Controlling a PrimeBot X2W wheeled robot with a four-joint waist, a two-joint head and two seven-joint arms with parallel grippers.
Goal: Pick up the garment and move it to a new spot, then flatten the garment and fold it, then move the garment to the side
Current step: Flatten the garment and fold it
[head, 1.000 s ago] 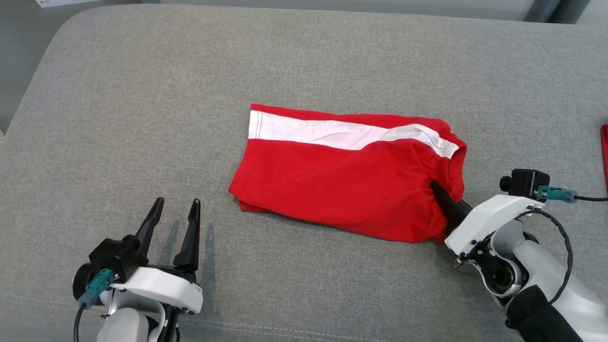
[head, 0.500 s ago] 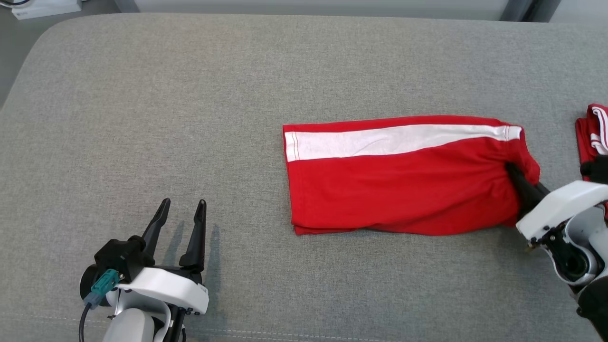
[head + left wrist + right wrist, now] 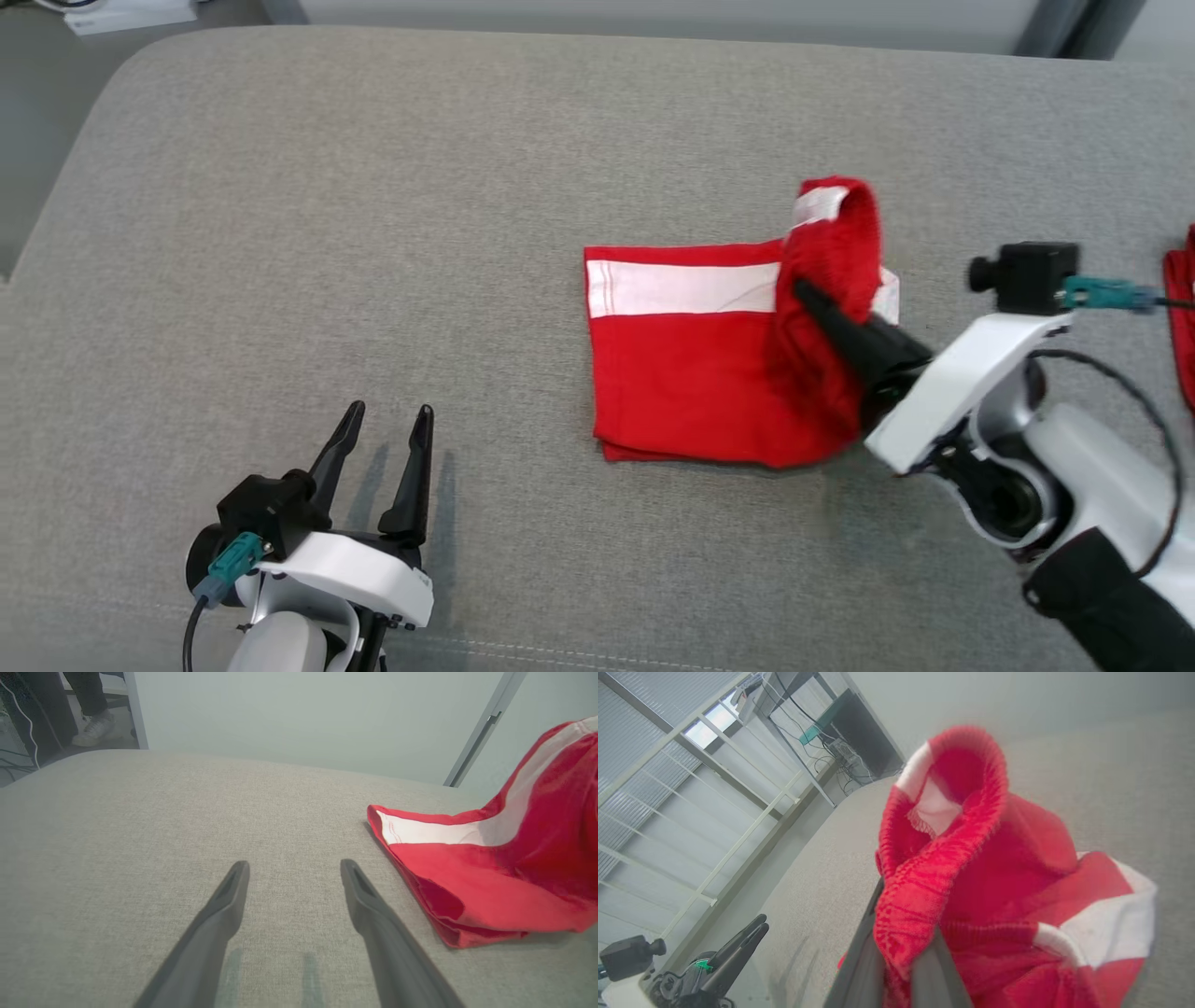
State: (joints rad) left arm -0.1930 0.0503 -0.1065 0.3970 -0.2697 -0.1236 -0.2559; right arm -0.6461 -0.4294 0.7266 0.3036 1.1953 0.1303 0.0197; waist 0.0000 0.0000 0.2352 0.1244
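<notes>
Cloth, a second red piece point(image 3: 1181, 317), lies at the right edge of the cushion point(image 3: 373, 187), well away from my right fingers point(image 3: 840, 329). They are clenched on the garment point(image 3: 691, 373) by its waistband point(image 3: 840, 224), raised above the flat half mid-cushion. My left fingers point(image 3: 414, 467) are spread and empty, bare grey around them. My left wrist view adds a person's shoe point(image 3: 93, 728) beyond the far edge.

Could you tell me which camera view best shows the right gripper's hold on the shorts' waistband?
The right wrist view: the ribbed waistband sits pinched in the shut right gripper, close up. The head view shows that grip from above, smaller. The left wrist view gives the raised end of the red shorts.
</notes>
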